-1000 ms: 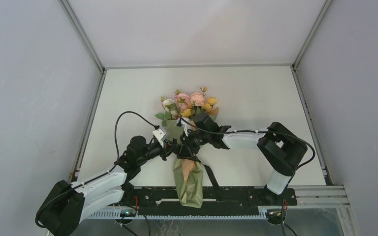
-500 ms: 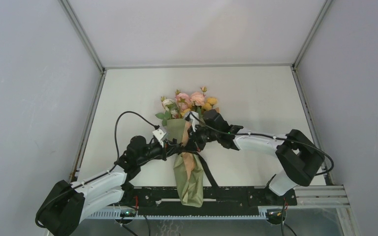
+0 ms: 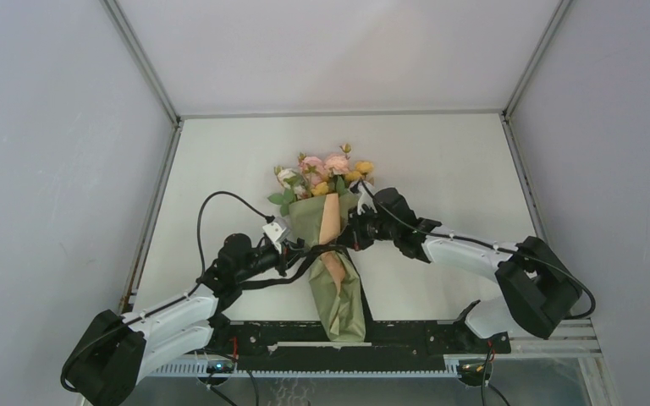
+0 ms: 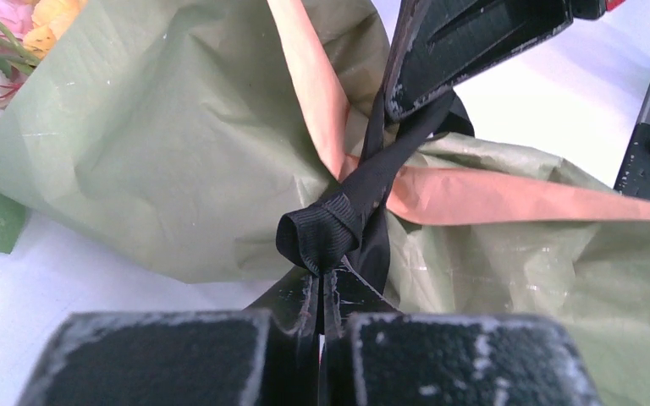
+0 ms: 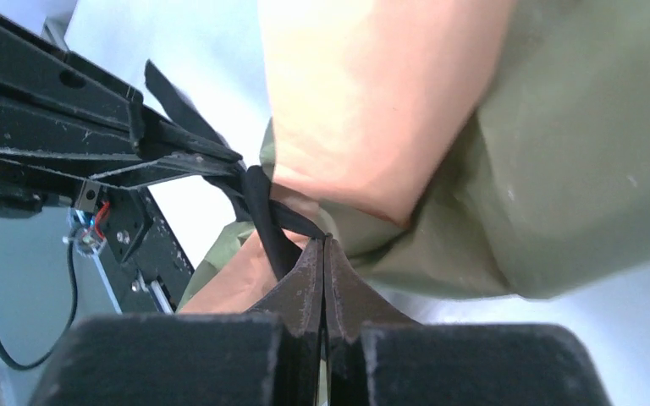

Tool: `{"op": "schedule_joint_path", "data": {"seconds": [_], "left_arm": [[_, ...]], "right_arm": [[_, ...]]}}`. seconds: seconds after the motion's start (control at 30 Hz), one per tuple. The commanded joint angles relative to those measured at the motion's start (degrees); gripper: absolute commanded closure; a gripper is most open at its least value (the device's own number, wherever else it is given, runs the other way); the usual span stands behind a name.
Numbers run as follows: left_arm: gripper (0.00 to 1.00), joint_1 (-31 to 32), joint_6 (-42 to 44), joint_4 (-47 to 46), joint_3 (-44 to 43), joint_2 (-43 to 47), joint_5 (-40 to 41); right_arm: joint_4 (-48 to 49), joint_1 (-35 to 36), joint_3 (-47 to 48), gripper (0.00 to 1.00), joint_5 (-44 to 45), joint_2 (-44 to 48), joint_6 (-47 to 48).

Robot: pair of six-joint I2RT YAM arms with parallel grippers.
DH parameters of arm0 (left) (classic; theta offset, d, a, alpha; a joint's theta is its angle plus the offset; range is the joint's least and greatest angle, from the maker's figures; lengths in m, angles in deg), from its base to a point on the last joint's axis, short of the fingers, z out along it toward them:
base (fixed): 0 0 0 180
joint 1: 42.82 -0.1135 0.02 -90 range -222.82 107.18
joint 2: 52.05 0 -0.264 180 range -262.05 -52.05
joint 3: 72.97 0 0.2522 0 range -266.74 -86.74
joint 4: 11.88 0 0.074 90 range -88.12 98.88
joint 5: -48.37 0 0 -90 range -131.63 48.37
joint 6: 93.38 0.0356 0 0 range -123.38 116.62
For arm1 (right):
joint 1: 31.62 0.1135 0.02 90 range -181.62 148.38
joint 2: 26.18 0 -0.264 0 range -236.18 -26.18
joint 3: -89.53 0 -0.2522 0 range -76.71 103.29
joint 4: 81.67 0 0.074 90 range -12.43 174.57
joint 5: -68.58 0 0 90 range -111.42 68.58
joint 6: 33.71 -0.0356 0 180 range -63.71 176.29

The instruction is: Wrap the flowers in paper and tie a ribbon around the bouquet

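While the bouquet (image 3: 332, 258) is lying lengthwise on the bench (image 3: 448, 161), the paper (image 4: 161, 144) is already enclosing the flowers (image 3: 322, 173) as a cone, blooms at its far end. Around the bouquet's waist the ribbon (image 4: 338, 224) is crossing in a loose first knot. My left pincer (image 4: 322, 288), at the bouquet's left, is clamping shut on one ribbon end; my right pincer (image 5: 324, 254), at its right, is pinching the other. I am judging that only tightening and finishing the tie is remaining.

Left pincer (image 4: 322, 288) and right pincer (image 5: 324, 249) — facing each other — both clamped tight.
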Motion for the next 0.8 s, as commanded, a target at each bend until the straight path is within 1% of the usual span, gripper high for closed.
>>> {"op": "schedule_joint_path", "data": {"seconds": [0.0,0.07,0.13,0.27,0.33,0.43,0.53,0.63,0.77], "left_arm": [[1.0,-0.5,1.88,-0.34,0.83,0.59,1.26],[1.0,-0.53,1.92,-0.34,0.86,0.55,1.31],[1.0,-0.56,2.07,-0.36,0.88,0.45,1.18],[1.0,-0.55,3.15,-0.41,1.04,0.42,0.19],[1.0,-0.5,3.82,-0.54,1.07,0.32,-0.38],[1.0,-0.41,6.2,-2.09,1.05,0.55,-2.33],[1.0,-0.33,6.51,-3.3,0.19,0.43,-3.25],[1.0,-0.24,7.11,-2.98,-0.06,0.83,-4.42],[1.0,-0.25,7.79,-2.43,0.25,1.56,-3.71]], "right_arm": [[6.66,-3.14,-3.91,1.0,4.5,4.69,-9.86],[10.09,-3.73,-6.47,1.0,4.52,6.07,-13.07],[10.86,-3.27,-7.16,1.0,5.41,7.24,-13.95],[9.94,0.65,-7.13,1.0,11.23,9.53,-10.4],[10.35,2.69,-6.31,1.0,11.91,9.54,-7.84],[13.27,6.5,-3.09,1.0,9.97,6.61,-2.25],[15.65,7.31,0.18,1.0,8.46,1.86,0.4],[19.0,5.7,2.03,0.98,5.34,-2.22,-1.58],[23.01,3.79,2.23,0.94,4.72,-4.59,-5.21]]}}
